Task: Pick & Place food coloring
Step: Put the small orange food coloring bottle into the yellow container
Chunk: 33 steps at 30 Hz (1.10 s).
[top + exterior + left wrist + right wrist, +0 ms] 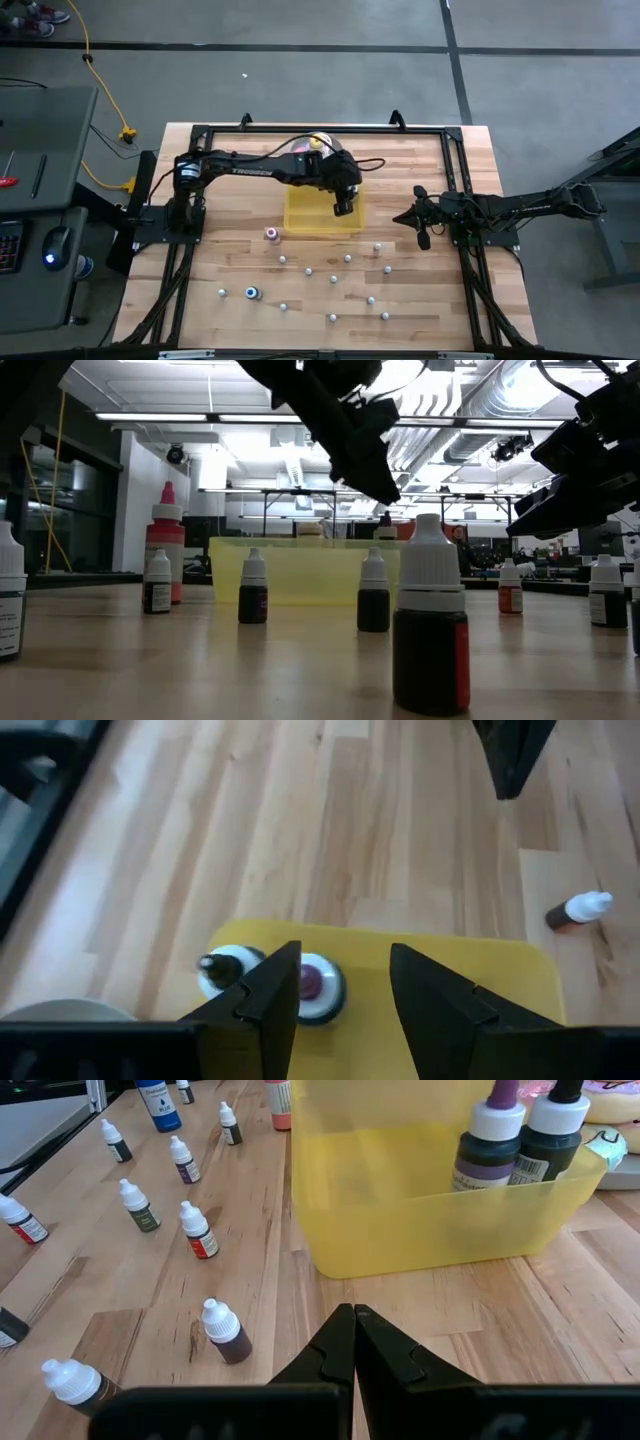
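Two food coloring bottles (495, 1140) (550, 1135) stand upright in the translucent yellow tray (320, 215), at its far right corner. Several more small bottles (330, 270) stand scattered on the wooden table near its front. My left gripper (345, 990) hangs open above the tray, over its right part (343, 207), with nothing between its fingers. At the table's right side my right gripper (350, 1340) rests shut, pointing toward the tray.
A stack of pastel ring toys on a plate (315, 143) stands just behind the tray. A taller pink-capped bottle (271, 234) stands at the tray's near left corner, and a blue one (252, 293) stands nearer the front. Black frame rails (455, 180) run along the table's sides.
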Motion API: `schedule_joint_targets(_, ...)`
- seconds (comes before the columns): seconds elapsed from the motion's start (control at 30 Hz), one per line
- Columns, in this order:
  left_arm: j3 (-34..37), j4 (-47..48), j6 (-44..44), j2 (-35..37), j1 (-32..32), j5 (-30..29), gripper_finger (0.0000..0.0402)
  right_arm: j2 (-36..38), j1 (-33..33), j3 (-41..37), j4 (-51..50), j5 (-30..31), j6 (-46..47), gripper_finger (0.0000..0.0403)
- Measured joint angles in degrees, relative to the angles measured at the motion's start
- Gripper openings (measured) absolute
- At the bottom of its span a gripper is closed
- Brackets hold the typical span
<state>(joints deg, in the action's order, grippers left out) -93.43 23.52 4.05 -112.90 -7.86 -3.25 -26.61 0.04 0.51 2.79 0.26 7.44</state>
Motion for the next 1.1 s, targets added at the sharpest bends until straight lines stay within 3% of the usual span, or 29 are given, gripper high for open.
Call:
schedule_joint_targets(0.2, 0.07, 2.02, 0.8, 1.83, 0.04, -1.69, 0.0151, 0.0, 0.01, 0.0, -0.01, 0.0, 0.0, 0.0)
schedule_joint_targets(0.5, 0.09, 4.44, 6.42, 11.18, 2.03, -3.5, 0.0154, 0.0, -0.01, 0.0, -0.01, 0.0, 0.0, 0.0)
schedule_joint_targets(0.77, 0.25, 11.9, 7.36, 18.71, 6.39, -1.26, 0.0205, 0.0, 0.0, 0.0, 0.03, 0.0, 0.0, 0.0)
schedule_joint_targets(0.9, 6.1, 12.14, 4.34, 24.65, 8.23, 1.99, 0.0229, -0.02, -0.01, 0.0, -0.22, 0.0, 0.0, 0.0)
schedule_joint_targets(1.1, 25.68, 7.42, -1.86, 38.83, 9.09, 4.49, 0.0239, -0.02, -0.01, 0.0, -0.2, 0.0, 0.0, 0.0)
